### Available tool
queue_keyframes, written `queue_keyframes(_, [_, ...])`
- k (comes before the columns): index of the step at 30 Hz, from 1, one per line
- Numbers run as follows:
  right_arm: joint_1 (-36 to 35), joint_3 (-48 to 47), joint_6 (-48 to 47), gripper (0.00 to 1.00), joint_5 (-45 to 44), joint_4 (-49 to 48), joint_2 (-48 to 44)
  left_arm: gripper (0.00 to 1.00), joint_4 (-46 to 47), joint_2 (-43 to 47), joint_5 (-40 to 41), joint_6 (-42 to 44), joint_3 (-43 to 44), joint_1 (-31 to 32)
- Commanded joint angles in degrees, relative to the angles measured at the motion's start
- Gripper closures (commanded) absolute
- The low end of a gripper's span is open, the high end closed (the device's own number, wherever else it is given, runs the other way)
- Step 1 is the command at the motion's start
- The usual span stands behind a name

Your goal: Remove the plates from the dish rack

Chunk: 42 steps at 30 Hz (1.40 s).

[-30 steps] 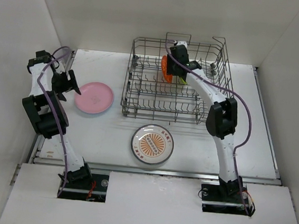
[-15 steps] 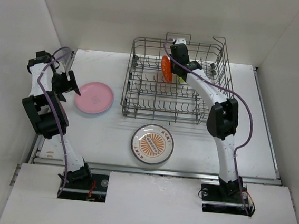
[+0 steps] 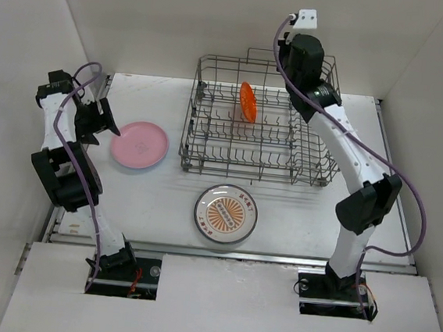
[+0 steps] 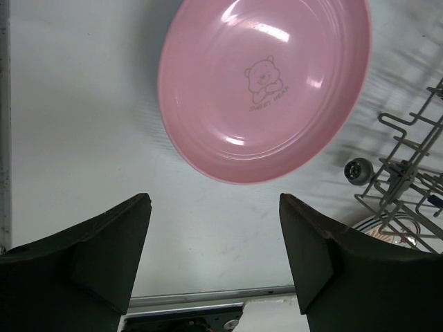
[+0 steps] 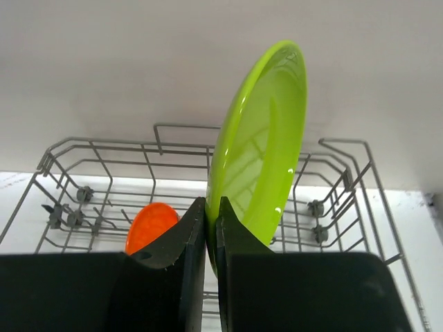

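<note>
Bare white walls box in the white table (image 3: 155, 199), and your right pincer (image 5: 210, 211) sits high above the large grey wire dish rack (image 3: 261, 123), fingers squeezed almost together on the lower rim of the lime-green round plate (image 5: 263, 138), held on edge to clear the tines. The small orange-red plate (image 3: 248, 102) stands upright in the rack, while the pink round plate (image 4: 263, 83) and the white dark-rimmed printed plate (image 3: 225, 213) lie flat on the table, unloaded. Your left pincer (image 4: 214, 235) hangs wide open and empty beside the pink plate.
</note>
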State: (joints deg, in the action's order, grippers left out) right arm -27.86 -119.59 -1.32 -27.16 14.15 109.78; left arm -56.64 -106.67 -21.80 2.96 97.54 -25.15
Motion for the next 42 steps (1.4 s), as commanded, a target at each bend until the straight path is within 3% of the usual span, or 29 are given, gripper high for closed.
queue_keyframes(1, [-4.1,2.2,-6.7,1.0,2.7,-3.1,-2.6,0.28,-1.0,5.1,-1.1,0.3,0.8,0.1])
queue_keyframes(5, [-15.8,7.3,-16.2,1.0,7.5,-1.7,-8.0,0.28,-1.0,5.6,0.1,-0.3,0.8,-0.6])
queue_keyframes(6, [-21.8,10.3,-18.4,1.0,8.7,-1.7,-9.6,0.28,-1.0,5.6,1.1,-0.3,1.3,-0.6])
queue_keyframes(9, [-33.4,13.1,-24.1,1.0,6.9,2.5,-9.6,0.28,-1.5,7.2,2.6,-0.9,1.3,-1.7])
queue_keyframes(13, [-42.8,16.4,-26.7,1.0,5.4,6.5,-7.8,0.26,-0.9,9.7,2.6,-2.8,0.6,-4.2])
queue_keyframes(20, [-46.7,14.2,-20.0,1.0,23.7,12.6,-2.8,0.25,0.7,12.8,2.6,-4.1,-1.1,-5.5])
queue_keyframes(23, [-47.9,12.7,-17.0,1.0,26.9,12.6,0.6,0.25,0.7,13.4,2.1,-4.1,-1.6,-5.5])
queue_keyframes(32, [-50.4,11.6,-14.2,0.96,13.3,13.4,13.4,0.22,1.3,15.1,1.5,-4.1,-2.2,-5.5])
queue_keyframes(36, [-52.6,11.6,-13.7,0.78,10.9,14.5,16.3,0.22,1.3,15.1,1.5,-4.1,-2.2,-5.5])
queue_keyframes(37, [-53.1,11.6,-13.7,0.57,12.1,15.2,16.3,0.22,1.3,15.1,1.5,-4.1,-2.2,-5.5])
queue_keyframes(38, [-53.1,11.6,-13.7,0.45,13.5,15.2,16.9,0.22,1.3,14.6,1.5,-4.1,-2.2,-5.5])
queue_keyframes(39, [-53.1,11.6,-12.8,0.26,16.0,15.7,16.9,0.22,1.3,14.6,0.9,-4.1,-2.2,-5.5])
queue_keyframes(42, [-53.1,9.3,-11.6,0.13,18.1,16.4,16.9,0.22,1.3,13.9,0.9,-4.1,-1.6,-5.5])
